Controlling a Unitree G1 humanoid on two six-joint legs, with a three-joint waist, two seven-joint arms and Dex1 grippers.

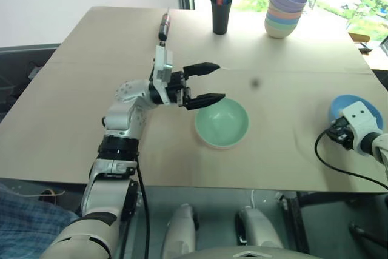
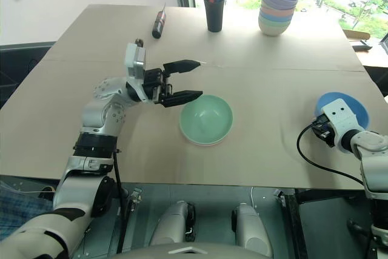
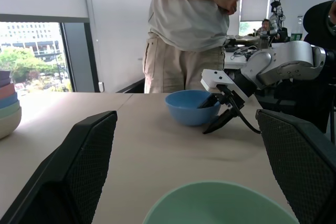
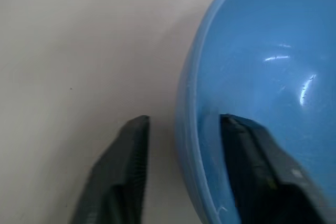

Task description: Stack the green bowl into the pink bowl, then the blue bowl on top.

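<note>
The green bowl (image 1: 223,122) sits nested in the pink bowl (image 1: 213,146), of which just a thin rim shows, at the middle of the table. My left gripper (image 1: 221,81) hovers right beside the green bowl's left rim, open and empty, pointing across the table. The blue bowl (image 1: 345,106) rests near the table's right edge. My right gripper (image 4: 184,120) straddles its near rim: one finger (image 4: 252,161) lies inside the bowl, the other finger (image 4: 123,171) stands outside with a small gap to the wall.
A stack of pastel bowls (image 1: 285,10) and a black cup of pens (image 1: 221,13) stand at the far edge, with a dark marker-like tool (image 1: 163,25) to their left. A person (image 3: 189,24) stands beyond the table's right side.
</note>
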